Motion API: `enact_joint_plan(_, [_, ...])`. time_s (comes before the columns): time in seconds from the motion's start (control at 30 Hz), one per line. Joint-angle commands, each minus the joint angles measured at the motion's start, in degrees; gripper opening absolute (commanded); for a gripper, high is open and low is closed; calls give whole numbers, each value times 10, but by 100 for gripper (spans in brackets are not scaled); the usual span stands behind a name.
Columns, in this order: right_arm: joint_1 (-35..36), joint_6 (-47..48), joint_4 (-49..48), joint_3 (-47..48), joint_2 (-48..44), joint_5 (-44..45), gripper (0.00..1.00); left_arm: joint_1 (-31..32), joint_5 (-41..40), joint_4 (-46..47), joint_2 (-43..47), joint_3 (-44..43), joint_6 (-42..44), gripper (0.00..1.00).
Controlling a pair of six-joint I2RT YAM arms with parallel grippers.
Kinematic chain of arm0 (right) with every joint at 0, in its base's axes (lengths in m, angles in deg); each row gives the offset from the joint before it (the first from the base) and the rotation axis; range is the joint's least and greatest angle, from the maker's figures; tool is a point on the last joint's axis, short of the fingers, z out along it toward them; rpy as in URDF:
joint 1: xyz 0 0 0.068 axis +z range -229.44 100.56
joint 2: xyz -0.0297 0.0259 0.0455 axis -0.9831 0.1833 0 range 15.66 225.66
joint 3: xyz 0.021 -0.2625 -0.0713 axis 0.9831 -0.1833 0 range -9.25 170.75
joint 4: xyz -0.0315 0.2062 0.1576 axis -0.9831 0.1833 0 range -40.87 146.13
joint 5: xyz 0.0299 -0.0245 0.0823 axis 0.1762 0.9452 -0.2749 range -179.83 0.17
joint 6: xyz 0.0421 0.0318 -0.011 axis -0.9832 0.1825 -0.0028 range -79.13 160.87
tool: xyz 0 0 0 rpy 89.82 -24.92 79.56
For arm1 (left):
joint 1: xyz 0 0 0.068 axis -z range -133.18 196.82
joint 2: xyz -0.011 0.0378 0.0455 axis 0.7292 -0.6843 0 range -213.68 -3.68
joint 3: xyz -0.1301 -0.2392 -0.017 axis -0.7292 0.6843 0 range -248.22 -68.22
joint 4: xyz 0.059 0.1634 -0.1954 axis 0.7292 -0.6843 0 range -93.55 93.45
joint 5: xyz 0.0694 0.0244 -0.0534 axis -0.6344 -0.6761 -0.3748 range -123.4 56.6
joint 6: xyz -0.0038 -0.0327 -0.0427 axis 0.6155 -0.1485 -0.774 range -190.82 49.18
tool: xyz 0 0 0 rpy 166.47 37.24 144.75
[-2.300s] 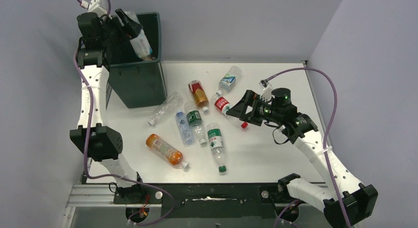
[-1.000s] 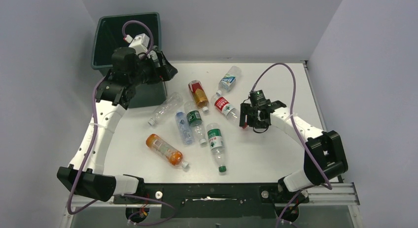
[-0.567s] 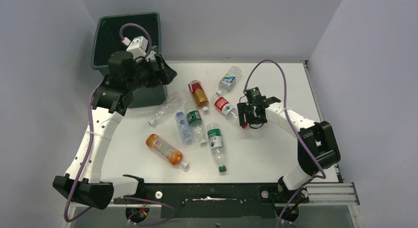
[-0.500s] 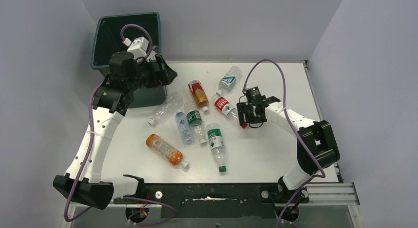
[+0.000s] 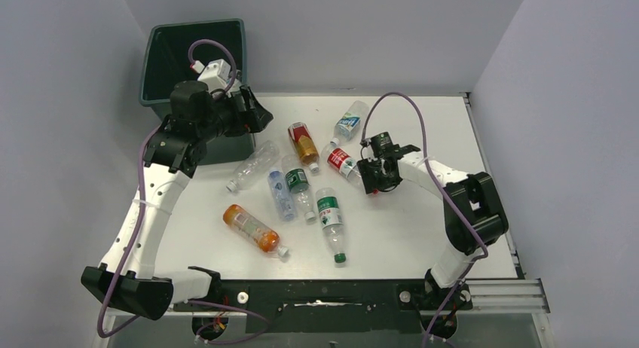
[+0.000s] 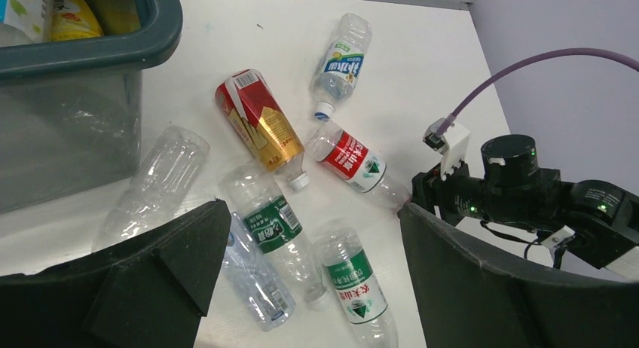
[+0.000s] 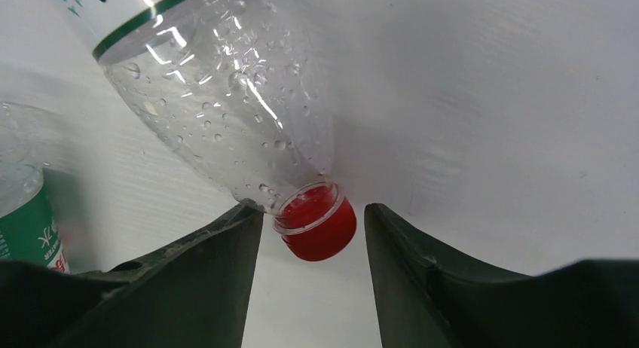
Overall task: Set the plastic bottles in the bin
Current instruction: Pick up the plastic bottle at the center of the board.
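- Pick-up under way: the right tool (image 7: 313,211) straddles the red cap (image 7: 322,226) of a red-labelled bottle (image 7: 218,99) lying on the desk (image 5: 422,235), jaws part open and not yet clamped.
- The next move likely calls for pinching the neck, lifting it and carrying it to the bin (image 5: 197,24).
- The left tool (image 6: 313,212) hangs wide open and empty near the bin, which holds a yellow bottle (image 6: 71,13) among others.

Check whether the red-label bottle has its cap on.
On. The right wrist view shows a red cap on the neck of the red-label bottle.
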Motion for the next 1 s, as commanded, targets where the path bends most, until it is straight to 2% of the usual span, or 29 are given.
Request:
enact_joint_plan(0.0, [6,16,-24,19,9,-11,52,6,-2,13,16,-3,10,84])
enact_joint_plan(0.13, [7,14,-37,10,11,-16,50,7,-4,8,17,-4,12,84])
enact_joint_plan(0.23, [10,11,-39,7,7,-18,39,8,-2,7,18,-4,11,84])
enact_joint_plan(0.4, [15,-7,-49,-14,-24,-21,29,17,10,7,22,8,2,84])
enact_joint_plan(0.67, [61,-67,-38,-61,-104,3,26,52,10,0,36,32,-16,84])
enact_joint_plan(0.97, [145,-119,4,-62,-169,34,26,67,18,2,63,57,-43,84])
